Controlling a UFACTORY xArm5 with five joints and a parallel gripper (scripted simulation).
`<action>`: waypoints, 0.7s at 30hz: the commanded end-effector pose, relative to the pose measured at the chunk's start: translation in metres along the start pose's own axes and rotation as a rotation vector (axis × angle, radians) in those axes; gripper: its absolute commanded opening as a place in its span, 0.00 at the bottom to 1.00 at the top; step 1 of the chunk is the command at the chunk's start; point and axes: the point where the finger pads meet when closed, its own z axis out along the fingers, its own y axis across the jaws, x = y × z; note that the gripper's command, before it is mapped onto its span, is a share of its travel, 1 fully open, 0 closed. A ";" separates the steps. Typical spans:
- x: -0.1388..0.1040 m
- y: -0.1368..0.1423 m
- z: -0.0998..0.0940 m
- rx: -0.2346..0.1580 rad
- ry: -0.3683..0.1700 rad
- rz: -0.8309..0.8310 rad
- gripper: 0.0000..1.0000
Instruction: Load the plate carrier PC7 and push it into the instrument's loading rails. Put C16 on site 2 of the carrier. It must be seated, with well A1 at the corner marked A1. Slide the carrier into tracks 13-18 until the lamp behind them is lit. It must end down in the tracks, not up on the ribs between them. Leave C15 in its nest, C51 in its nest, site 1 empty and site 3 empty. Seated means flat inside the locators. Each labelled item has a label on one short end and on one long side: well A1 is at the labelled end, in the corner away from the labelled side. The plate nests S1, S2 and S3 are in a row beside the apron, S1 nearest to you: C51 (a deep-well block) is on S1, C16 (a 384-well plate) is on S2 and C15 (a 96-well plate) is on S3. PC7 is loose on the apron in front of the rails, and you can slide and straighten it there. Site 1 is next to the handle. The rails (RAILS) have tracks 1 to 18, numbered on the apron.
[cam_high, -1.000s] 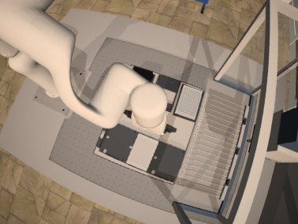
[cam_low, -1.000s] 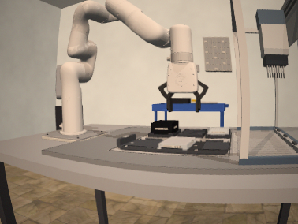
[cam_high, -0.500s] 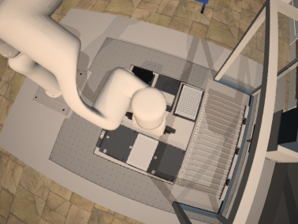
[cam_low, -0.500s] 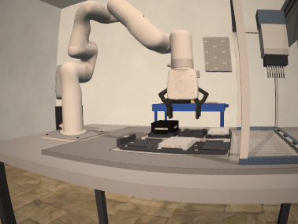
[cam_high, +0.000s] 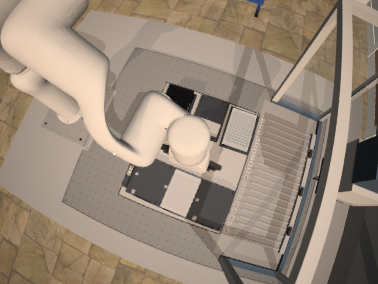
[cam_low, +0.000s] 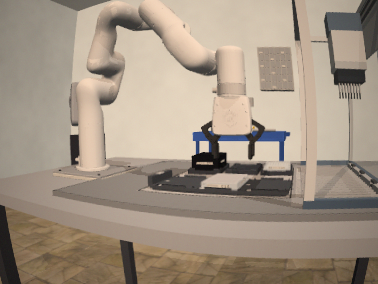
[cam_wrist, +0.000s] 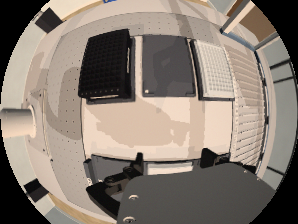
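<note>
The carrier PC7 lies on the apron in front of the rails (cam_high: 272, 182). A white plate, C16 (cam_high: 180, 192), lies on its middle site; the sites on either side are dark and bare. I cannot read its label or tell if it is fully seated. The middle nest S2 (cam_high: 210, 108) is bare. The black deep-well block C51 (cam_high: 180, 95) and the white 96-well plate C15 (cam_high: 240, 129) sit in their nests. My gripper (cam_low: 232, 149) is open and empty, hanging above the strip between the nests and the carrier. In the wrist view the nests (cam_wrist: 168, 66) lie ahead.
The instrument frame with its posts (cam_high: 305, 55) surrounds the rails on the right. A pipetting head (cam_low: 346, 50) hangs above the rails. My arm's wrist (cam_high: 189, 145) hides part of the apron in the top view. No lit lamp shows behind the rails.
</note>
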 end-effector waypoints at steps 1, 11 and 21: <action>0.000 0.001 0.007 -0.004 0.000 0.000 1.00; 0.000 0.001 0.022 -0.003 0.000 0.000 1.00; 0.000 0.001 0.032 -0.003 0.000 0.000 1.00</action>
